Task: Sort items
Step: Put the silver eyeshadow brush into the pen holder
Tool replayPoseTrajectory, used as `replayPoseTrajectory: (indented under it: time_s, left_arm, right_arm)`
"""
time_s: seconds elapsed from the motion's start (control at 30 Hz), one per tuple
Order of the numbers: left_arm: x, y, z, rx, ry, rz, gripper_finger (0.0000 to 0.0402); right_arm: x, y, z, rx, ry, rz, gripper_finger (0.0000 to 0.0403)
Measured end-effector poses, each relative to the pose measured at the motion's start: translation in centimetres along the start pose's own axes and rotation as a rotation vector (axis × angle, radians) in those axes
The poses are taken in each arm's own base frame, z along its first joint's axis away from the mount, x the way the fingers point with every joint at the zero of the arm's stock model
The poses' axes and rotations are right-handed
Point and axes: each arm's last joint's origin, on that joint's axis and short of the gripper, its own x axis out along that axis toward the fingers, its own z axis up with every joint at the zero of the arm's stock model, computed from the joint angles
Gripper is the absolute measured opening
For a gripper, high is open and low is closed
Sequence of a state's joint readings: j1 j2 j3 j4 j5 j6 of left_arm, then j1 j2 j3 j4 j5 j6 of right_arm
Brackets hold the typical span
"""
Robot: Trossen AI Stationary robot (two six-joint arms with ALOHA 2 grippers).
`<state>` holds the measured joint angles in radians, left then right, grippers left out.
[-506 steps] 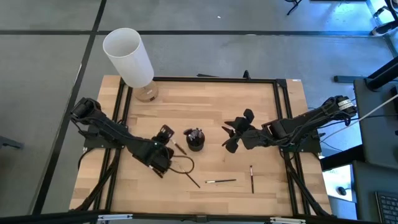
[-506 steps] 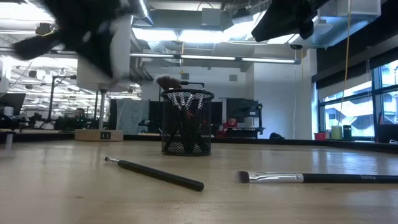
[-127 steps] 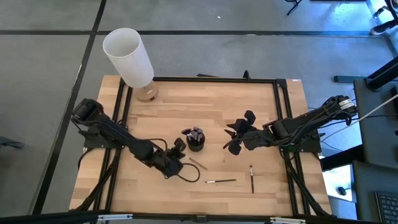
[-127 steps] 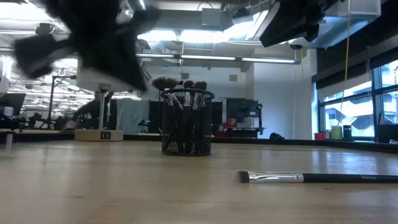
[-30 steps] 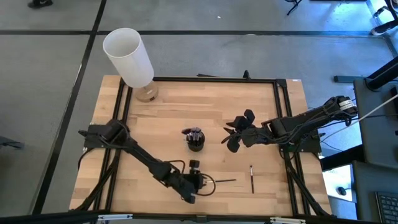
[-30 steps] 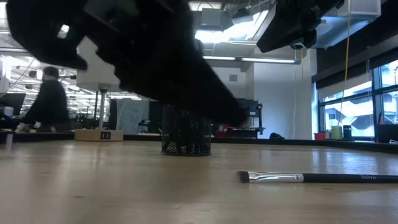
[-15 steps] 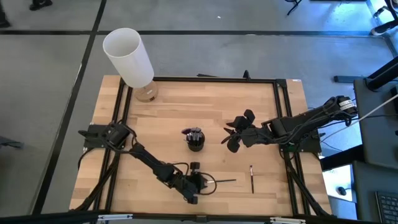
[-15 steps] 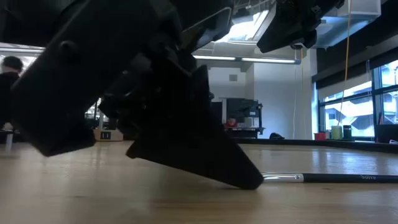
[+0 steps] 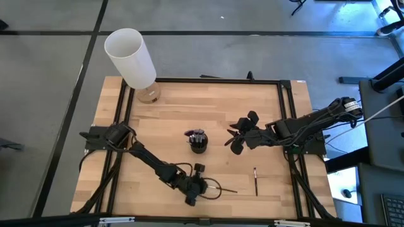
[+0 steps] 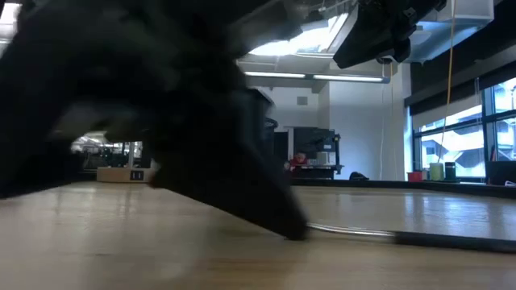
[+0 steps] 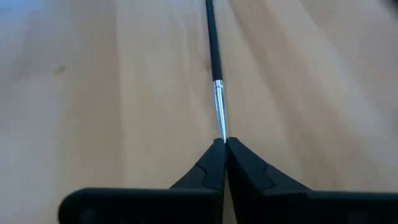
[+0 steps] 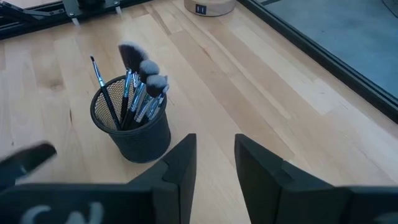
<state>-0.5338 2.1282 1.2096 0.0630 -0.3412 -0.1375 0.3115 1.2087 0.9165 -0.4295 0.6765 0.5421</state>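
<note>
My left gripper [image 9: 205, 185] is low at the table's near middle, shut on the tip end of a thin makeup brush [image 9: 224, 188]. The brush has a silver ferrule [image 11: 219, 106] and a dark handle [image 11: 212, 37]. In the low view the gripper is a dark blur [image 10: 201, 145] in front of the brush [image 10: 403, 236]. My right gripper [image 9: 235, 140] hovers open and empty to the right of the black mesh cup [image 9: 197, 142], which holds several brushes [image 12: 140, 78]. Another brush [image 9: 255, 181] lies flat near the right front. My left gripper pinches the ferrule's bristle end [image 11: 222, 134] between its two fingertips. The fingers slant down from the table's left and lie along the brush. The bristles are hidden between the fingers. The handle stretches away toward the table's right and lies on the wood.
A tall white cylinder [image 9: 130, 58] stands at the far left corner, with a round wooden disc [image 9: 149, 94] beside it. A black frame [image 9: 214, 81] runs round the table. Bare wood lies between the cup and the far edge.
My left gripper has come down low over the brush at the near middle and drawn a little toward the table's left. The brush has followed by its tip end and turned, its handle end swinging toward the near edge.
</note>
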Motion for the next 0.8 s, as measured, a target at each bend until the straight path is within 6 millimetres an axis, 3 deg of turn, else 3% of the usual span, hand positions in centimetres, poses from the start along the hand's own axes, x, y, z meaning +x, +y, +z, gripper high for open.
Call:
replayPoseTrajectory:
  time_s: [0.2,0.4,0.57,0.8]
  left_arm:
    - [-4.1,0.9,0.5,0.357,0.116,0.189,0.0004]
    - [-11.4,2.7,3.5,0.757,0.191,0.514,0.0005]
    - [-16.8,4.8,5.3,0.829,0.168,0.621,0.0005]
    - [-21.5,7.9,3.7,0.737,0.272,0.473,0.0003]
  right_arm:
    - [0.0,0.0,0.0,-0.007,0.010,0.012,0.0110]
    - [0.0,0.0,-0.1,-0.013,0.014,0.010,0.0110]
    - [0.0,0.0,-0.1,-0.012,0.014,0.009,0.0110]
    - [0.0,0.0,-0.1,-0.012,0.014,0.009,0.0110]
